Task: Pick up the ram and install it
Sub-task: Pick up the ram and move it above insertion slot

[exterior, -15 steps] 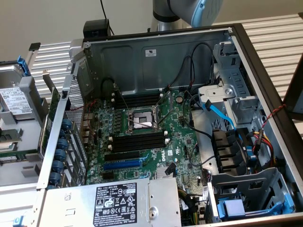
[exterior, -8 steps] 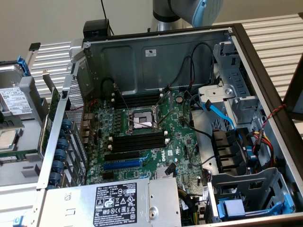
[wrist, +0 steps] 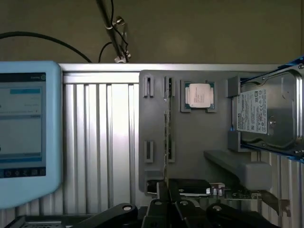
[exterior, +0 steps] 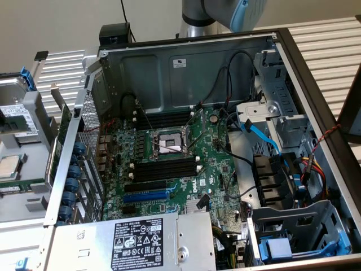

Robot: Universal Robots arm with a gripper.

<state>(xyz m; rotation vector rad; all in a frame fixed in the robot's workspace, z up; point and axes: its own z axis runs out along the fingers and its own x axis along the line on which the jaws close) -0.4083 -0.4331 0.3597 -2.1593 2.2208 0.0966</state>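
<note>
The ram [wrist: 166, 124] is a thin green stick held in my gripper above the grey parts holder [wrist: 190, 142]. My gripper [wrist: 169, 191] shows its dark fingers pressed together, closed on the thin stick. It is at the ram's near end, roughly in line with the stick, and gripping it. In the exterior view the open computer case holds the green motherboard [exterior: 214, 164] with long black empty memory slots [exterior: 163, 170] on both sides of the CPU socket [exterior: 169, 142]. A grey and blue part of the arm [exterior: 225, 12] hangs behind the case's back wall.
On the holder, there is a CPU chip [wrist: 199, 95], and a hard drive [wrist: 268, 114] lies further along. A light blue teach pendant [wrist: 23, 128] rests on the ribbed metal table. In the case are a blue expansion slot [exterior: 145, 196], a power supply [exterior: 141, 243], cables and drive cages [exterior: 293, 226].
</note>
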